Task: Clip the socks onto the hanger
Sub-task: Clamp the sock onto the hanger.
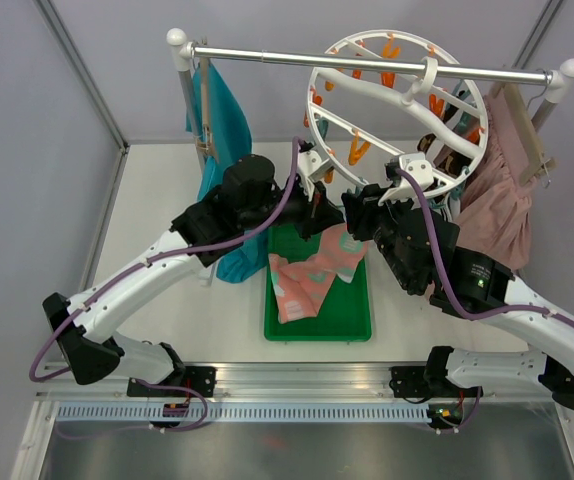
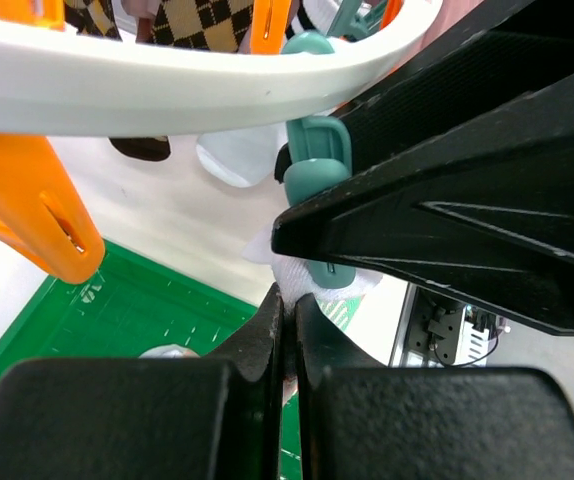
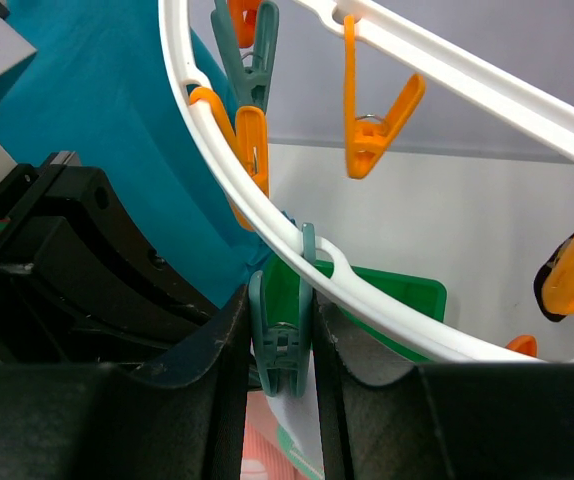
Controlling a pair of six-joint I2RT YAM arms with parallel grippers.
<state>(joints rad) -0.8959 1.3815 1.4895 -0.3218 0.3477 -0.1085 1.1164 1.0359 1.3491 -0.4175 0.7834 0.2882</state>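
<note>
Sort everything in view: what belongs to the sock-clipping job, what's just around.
Job: round hanger, teal clip in right claw, sock edge in left claw, pink socks, argyle socks.
Around: teal garment, pink skirt, green tray, rail.

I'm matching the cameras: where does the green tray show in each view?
Top external: green tray, lower centre.
Left wrist: tray, lower left.
Right wrist: tray, centre-right, behind the hanger.
Shared landmark: the hanger's white ring, seen in all three.
</note>
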